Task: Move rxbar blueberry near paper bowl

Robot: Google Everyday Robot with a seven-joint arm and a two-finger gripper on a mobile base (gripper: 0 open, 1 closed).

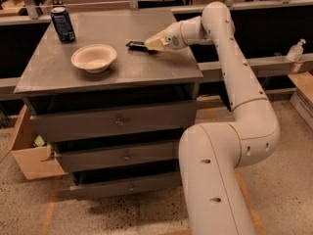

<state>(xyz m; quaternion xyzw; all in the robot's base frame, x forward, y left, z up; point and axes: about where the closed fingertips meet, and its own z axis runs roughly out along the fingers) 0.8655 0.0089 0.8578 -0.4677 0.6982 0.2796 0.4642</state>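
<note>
The rxbar blueberry point(135, 44), a small dark flat bar, is on the grey cabinet top point(117, 67), right of centre. My gripper point(150, 44) reaches in from the right, and its tan fingers are closed on the bar's right end, low over the surface. The bar's left end sticks out toward the paper bowl point(94, 58). This shallow cream bowl sits upright to the left of the bar, about a quarter of a bowl's width away.
A blue drink can point(63, 24) stands upright at the back left corner of the top. The cabinet has drawers point(117, 123) below. A cardboard box point(30, 155) lies on the floor at left. A clear bottle point(296, 50) stands on a ledge at right.
</note>
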